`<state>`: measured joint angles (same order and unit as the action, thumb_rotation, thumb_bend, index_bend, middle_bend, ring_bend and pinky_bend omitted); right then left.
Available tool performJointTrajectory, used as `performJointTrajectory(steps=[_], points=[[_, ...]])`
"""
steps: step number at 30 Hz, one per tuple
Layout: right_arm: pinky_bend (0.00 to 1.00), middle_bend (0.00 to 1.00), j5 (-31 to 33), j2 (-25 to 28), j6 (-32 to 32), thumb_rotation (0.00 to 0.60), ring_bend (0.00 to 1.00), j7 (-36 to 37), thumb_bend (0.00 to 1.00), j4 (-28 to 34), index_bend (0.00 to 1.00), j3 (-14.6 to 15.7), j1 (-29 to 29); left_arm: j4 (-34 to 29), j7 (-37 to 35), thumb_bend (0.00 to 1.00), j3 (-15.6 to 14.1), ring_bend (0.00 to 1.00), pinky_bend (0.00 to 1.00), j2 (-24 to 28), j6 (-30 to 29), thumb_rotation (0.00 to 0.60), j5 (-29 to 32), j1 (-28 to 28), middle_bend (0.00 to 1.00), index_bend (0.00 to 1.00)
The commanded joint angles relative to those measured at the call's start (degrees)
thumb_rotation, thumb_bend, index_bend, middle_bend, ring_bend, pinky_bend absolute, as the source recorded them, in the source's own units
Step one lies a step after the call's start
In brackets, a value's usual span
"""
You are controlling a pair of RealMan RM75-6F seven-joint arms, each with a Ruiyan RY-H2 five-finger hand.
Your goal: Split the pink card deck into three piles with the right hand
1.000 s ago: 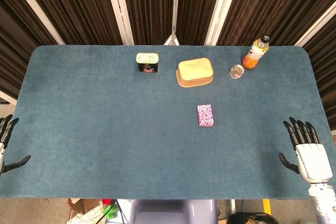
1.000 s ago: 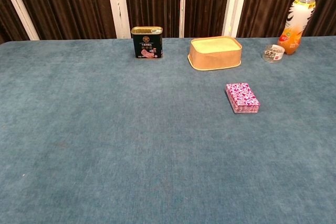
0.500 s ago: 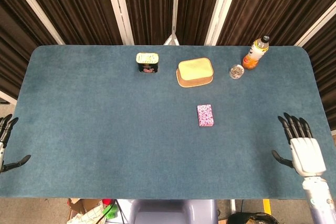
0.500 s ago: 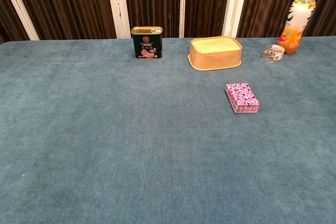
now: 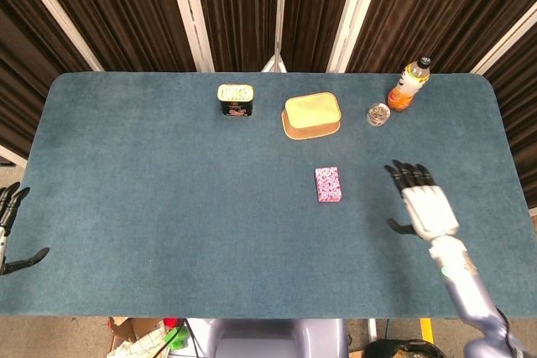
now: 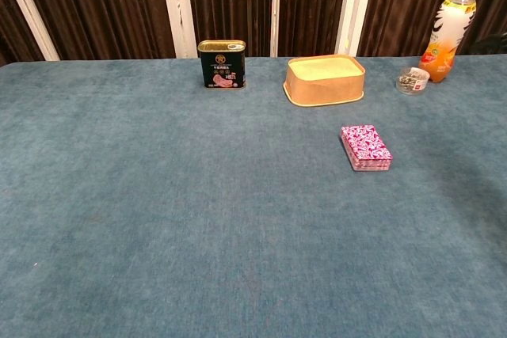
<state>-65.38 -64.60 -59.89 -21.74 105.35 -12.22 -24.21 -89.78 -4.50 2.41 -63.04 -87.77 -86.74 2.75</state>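
The pink card deck (image 5: 328, 184) lies flat as one stack on the blue table, right of centre; the chest view shows the same pink card deck (image 6: 365, 147). My right hand (image 5: 425, 206) hovers over the table to the right of the deck, apart from it, fingers spread and holding nothing. At the table's near left edge my left hand (image 5: 10, 228) shows only partly, fingers spread and empty. Only my right hand's dark fingertips appear in the chest view, at its right edge.
Along the far side of the table (image 5: 143, 190) stand a dark tin can (image 5: 236, 99), a tan box (image 5: 312, 115), a small glass dish (image 5: 378, 114) and an orange drink bottle (image 5: 408, 84). Dark curtains hang behind.
My right hand has moved from the table's near right edge leftward and forward over the table toward the deck. The deck and the left hand have not moved.
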Motion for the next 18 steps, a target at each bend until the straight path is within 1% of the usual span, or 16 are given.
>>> performJointTrajectory(steps=[1,6,10,13,18], points=[[0.00,0.00,10.68,-2.12,6.31,0.600,0.00,-9.13,0.25,1.30,0.00,-1.50,-7.37,-0.10,-0.44,0.00,-0.11,0.00,0.00,0.24,0.28,0.600,-0.07,0.10,0.00,0.00],[0.00,0.00,22.12,-6.88,8.07,0.600,0.00,-15.77,0.25,-2.03,0.01,-1.78,-14.26,-0.33,-1.41,0.00,-0.32,0.00,0.00,0.78,1.19,0.600,0.11,0.34,0.00,0.00],[0.00,0.00,28.22,-10.58,8.38,0.600,0.00,-18.12,0.25,-5.78,0.08,-1.95,-18.44,-0.60,-2.20,0.00,-0.38,0.00,0.00,1.19,2.01,0.600,0.48,0.57,0.00,0.00],[0.00,0.00,31.07,-12.58,8.58,0.600,0.00,-19.10,0.25,-8.46,0.11,-1.86,-20.75,-0.80,-2.63,0.00,-0.41,0.00,0.00,1.43,2.57,0.600,0.80,0.71,0.00,0.00],[0.00,0.00,34.66,-15.35,9.34,0.600,0.00,-19.51,0.25,-12.62,0.13,-1.71,-23.75,-1.20,-3.06,0.00,-0.48,0.00,0.00,1.87,3.44,0.600,1.24,0.95,0.00,0.00]])
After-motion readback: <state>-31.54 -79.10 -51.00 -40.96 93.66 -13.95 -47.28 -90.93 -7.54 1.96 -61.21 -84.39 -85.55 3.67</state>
